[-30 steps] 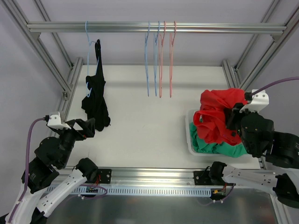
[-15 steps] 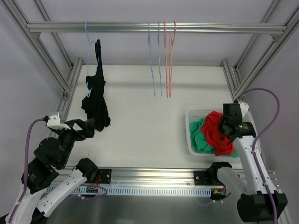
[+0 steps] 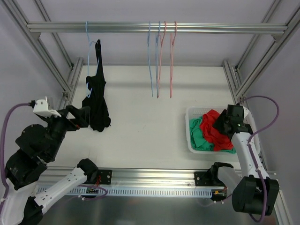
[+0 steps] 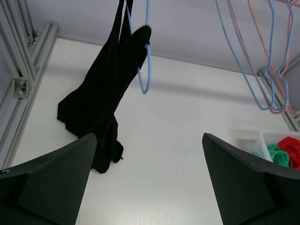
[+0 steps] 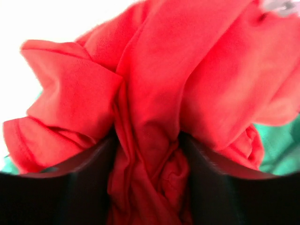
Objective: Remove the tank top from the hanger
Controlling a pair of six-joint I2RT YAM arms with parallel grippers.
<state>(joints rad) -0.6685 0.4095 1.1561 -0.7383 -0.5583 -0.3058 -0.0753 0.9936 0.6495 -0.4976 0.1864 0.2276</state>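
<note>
A black tank top [image 3: 96, 101] hangs on a blue hanger [image 3: 89, 47] at the left of the rail, with its lower part bunched on the table. In the left wrist view the tank top [image 4: 101, 108] and hanger [image 4: 145, 70] sit ahead and to the left. My left gripper [image 3: 78, 116] is just left of the cloth's lower part. The left gripper [image 4: 149, 138] is open with nothing between its fingers. My right gripper [image 3: 220, 123] is down in the basket. The right gripper [image 5: 147, 140] has its jaws apart, with folds of a red garment [image 5: 178, 70] lying between them.
A white basket [image 3: 188, 136] at the right holds the red garment [image 3: 211, 129] and a green one [image 3: 197, 138]. Several empty blue and pink hangers [image 3: 159, 61] hang mid-rail [image 3: 211, 28]. Frame posts stand at the table's back corners.
My right arm came down with the red garment into the basket and its jaws parted. My left arm shifted up, closer to the black tank top.
</note>
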